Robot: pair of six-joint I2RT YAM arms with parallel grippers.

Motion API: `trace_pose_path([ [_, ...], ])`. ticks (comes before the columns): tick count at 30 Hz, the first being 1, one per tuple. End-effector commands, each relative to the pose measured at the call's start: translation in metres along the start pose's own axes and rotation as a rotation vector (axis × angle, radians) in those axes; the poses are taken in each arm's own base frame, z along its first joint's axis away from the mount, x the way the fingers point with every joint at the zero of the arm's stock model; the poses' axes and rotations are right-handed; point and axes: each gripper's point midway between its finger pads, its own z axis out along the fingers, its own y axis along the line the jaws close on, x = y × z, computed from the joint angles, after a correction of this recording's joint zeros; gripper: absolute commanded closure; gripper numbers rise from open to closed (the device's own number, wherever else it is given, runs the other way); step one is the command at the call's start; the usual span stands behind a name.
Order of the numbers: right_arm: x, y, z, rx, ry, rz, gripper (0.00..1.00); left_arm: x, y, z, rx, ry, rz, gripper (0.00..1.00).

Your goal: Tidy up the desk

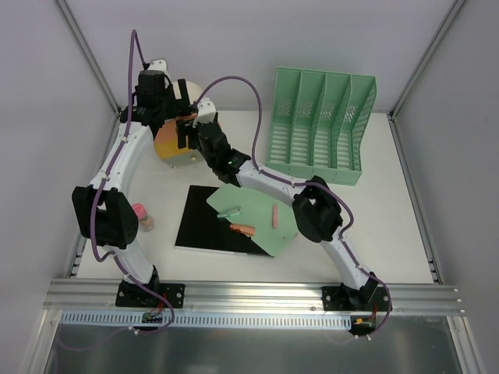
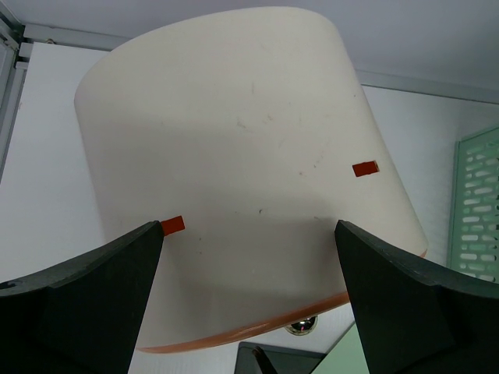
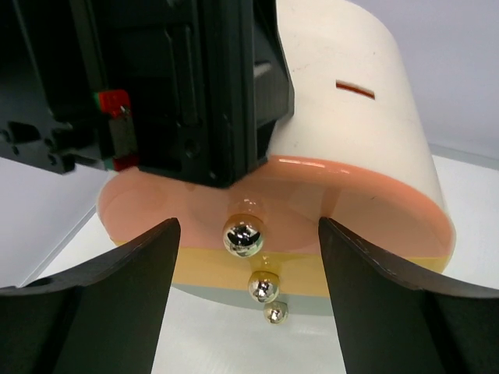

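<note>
From above, the white desk point(image 1: 390, 218) carries a black sheet point(image 1: 199, 226) at its middle with a green folder point(image 1: 265, 210) and pens point(image 1: 243, 229) on it. A green file rack point(image 1: 320, 125) stands at the back right. Both my arms reach to a cream drawer cabinet at the back left.

Through my left wrist camera, my left gripper point(image 2: 248, 232) is spread wide, the cabinet's cream top just ahead.

On the right wrist, my right gripper point(image 3: 248, 230) gapes too, a shiny knob point(image 3: 243, 236) between its fingers, untouched.
</note>
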Motion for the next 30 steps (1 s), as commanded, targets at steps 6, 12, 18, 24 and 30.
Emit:
trace_pose_path([
  [6, -0.025, -0.012, -0.032, 0.009, -0.035, 0.095, 0.23, 0.026, 0.008, -0.007, -0.036, 0.087, 0.061, 0.06],
  [12, 0.005, -0.016, -0.042, -0.002, -0.001, 0.132, 0.25, 0.027, 0.008, -0.007, -0.037, 0.090, 0.060, 0.06],
  [18, 0.024, -0.013, -0.034, -0.029, 0.015, 0.184, 0.28, 0.026, 0.009, -0.007, -0.038, 0.087, 0.062, 0.06],
  [24, 0.032, -0.013, -0.022, -0.042, 0.032, 0.249, 0.28, 0.027, 0.009, -0.006, -0.040, 0.089, 0.064, 0.06],
  [30, 0.039, -0.010, -0.011, -0.054, 0.044, 0.277, 0.34, 0.027, 0.009, -0.006, -0.040, 0.089, 0.065, 0.06],
])
